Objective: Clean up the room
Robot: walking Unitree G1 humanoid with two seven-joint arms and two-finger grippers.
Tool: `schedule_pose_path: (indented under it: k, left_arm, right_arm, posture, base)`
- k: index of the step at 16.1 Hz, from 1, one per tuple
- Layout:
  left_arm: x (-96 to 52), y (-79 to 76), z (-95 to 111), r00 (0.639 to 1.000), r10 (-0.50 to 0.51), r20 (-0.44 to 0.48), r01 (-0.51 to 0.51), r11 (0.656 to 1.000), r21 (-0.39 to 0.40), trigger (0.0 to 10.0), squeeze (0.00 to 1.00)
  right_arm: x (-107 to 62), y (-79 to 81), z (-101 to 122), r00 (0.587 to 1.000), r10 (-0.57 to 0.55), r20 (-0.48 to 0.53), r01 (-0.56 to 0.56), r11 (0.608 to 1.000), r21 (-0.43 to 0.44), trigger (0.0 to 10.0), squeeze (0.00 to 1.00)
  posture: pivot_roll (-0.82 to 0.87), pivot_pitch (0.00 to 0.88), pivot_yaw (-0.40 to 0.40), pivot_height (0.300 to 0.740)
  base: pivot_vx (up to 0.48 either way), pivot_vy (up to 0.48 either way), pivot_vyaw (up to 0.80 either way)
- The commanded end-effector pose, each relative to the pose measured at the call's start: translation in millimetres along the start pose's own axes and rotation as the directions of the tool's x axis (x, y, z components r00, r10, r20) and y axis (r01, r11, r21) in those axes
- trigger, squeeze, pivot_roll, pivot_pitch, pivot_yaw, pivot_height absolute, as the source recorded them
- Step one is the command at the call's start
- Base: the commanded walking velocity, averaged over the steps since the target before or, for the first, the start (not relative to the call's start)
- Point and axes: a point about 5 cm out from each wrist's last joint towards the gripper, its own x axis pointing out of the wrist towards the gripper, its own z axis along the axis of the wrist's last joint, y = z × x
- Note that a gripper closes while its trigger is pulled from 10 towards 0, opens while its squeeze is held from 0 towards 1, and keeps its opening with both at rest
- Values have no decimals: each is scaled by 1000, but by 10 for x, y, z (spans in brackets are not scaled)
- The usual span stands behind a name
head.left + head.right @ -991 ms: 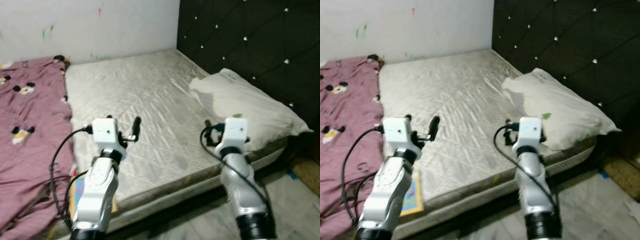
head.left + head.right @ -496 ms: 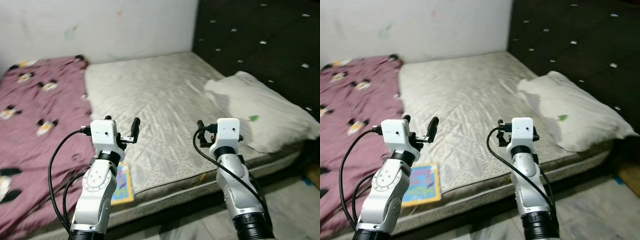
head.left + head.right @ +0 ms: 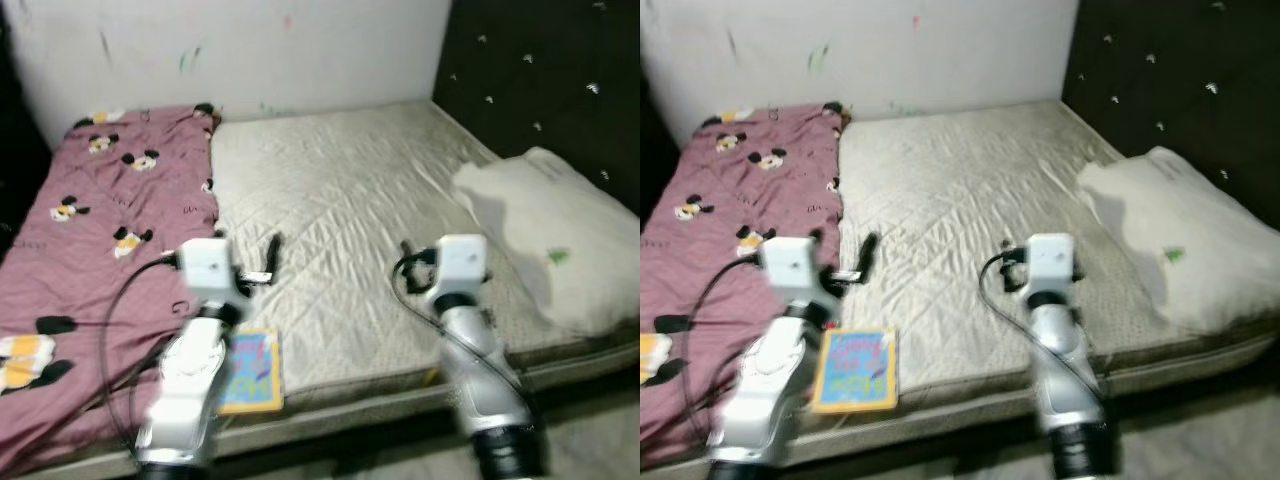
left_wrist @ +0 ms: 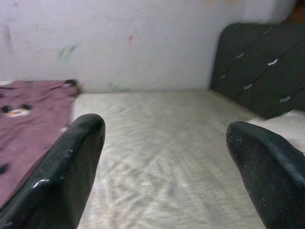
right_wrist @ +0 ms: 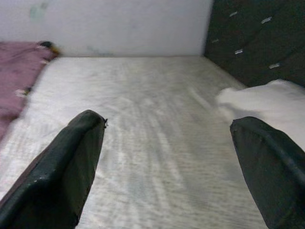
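Observation:
A beige bare mattress (image 3: 340, 190) lies before me, with a pink cartoon-mouse blanket (image 3: 110, 220) spread over its left part. A white pillow (image 3: 560, 240) rests at the right by the headboard. A colourful thin book (image 3: 250, 372) lies flat near the front edge, beside the blanket. My left gripper (image 3: 255, 262) is held open above the mattress just beyond the book, with nothing between its fingers (image 4: 71, 162). My right gripper (image 3: 420, 265) hovers open over the mattress left of the pillow, also holding nothing. The picture is somewhat blurred.
A black tufted headboard (image 3: 540, 70) rises at the right, and a white wall (image 3: 250, 50) with small paint marks runs along the bed's far side. Dark shadow lies past the blanket at the far left. A strip of floor shows below the bed's front edge.
The whole view has swung left: the pillow and headboard slid right, more of the pink blanket came in, and the book came fully into view. Both arms keep the same open pose.

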Motion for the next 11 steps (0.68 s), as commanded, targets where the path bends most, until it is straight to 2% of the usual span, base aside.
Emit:
schedule_pose_path:
  k: [1, 4, 7, 9, 11]
  left_arm:
    - [21, -74, 26, 1000, -21, 10, 21, 1000, -12, 10000, 0]
    - [2, -25, 19, 1000, -1, 1, 1, 1000, -5, 10000, 0]
    - [-31, 82, -2, 998, 67, -17, -66, 997, 31, 10000, 0]
    - [-53, 144, -2, 993, 113, -30, -112, 993, 28, 10000, 0]
    - [-79, 183, -16, 991, 119, -61, -118, 993, 13, 10000, 0]
  right_arm:
    - [-2, -81, 1, 1000, -14, -3, 14, 1000, -7, 10000, 0]
    - [-34, -106, 65, 1000, -7, 15, 7, 1000, -3, 10000, 0]
    - [-84, -208, 55, 1000, -9, 18, 9, 1000, -5, 10000, 0]
    - [-112, -269, 52, 1000, -9, 20, 9, 1000, -25, 10000, 0]
    - [-147, -314, 60, 1000, -12, 26, 13, 999, -38, 10000, 0]
  posture:
    - [23, 0, 42, 740]
    - [18, 0, 43, 740]
    - [18, 0, 39, 740]
    - [13, 0, 37, 740]
    - [10, 0, 39, 740]
  base:
    - [352, 0, 0]
    - [322, 0, 0]
    - [0, 0, 0]
    - [0, 0, 0]
    - [0, 0, 0]
